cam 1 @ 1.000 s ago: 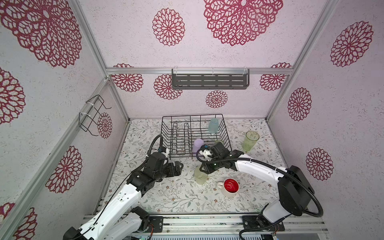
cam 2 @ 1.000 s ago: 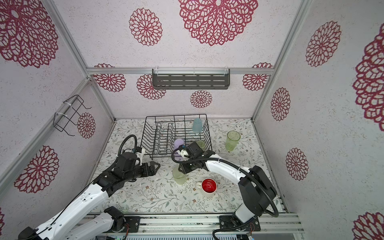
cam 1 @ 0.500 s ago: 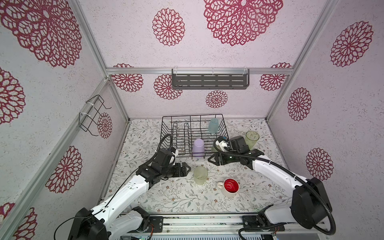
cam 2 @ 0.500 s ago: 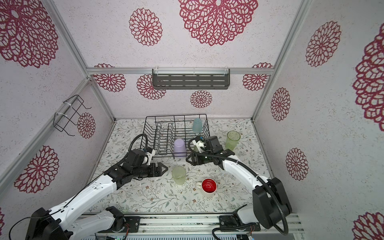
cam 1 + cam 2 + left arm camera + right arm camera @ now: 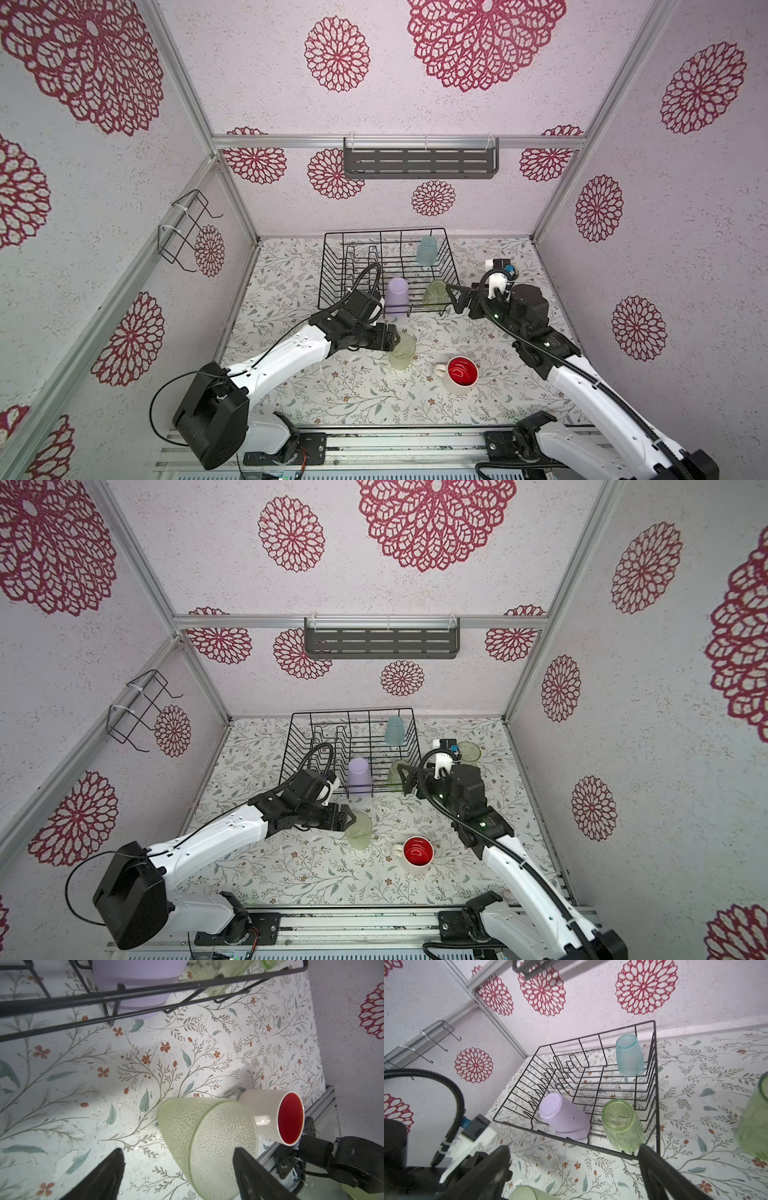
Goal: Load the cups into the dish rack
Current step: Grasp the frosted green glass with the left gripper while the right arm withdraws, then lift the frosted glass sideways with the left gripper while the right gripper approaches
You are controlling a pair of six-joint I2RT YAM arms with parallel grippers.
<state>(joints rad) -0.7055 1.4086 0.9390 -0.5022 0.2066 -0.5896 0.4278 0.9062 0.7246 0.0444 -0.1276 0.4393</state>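
Dish rack (image 5: 332,270) at the back of the floral tabletop (image 5: 291,374); the strip before its near rim lies bare, apart from the frosted pale-green tumbler (image 5: 402,352) and the cream mug (image 5: 460,374). Left gripper (image 5: 397,338): fingers apart, straddling the tumbler, a gap showing at one side. Right gripper (image 5: 454,299): fingers spread wide, empty, just outside the rack's near right corner, beside the clear-green glass (image 5: 435,293) inside.
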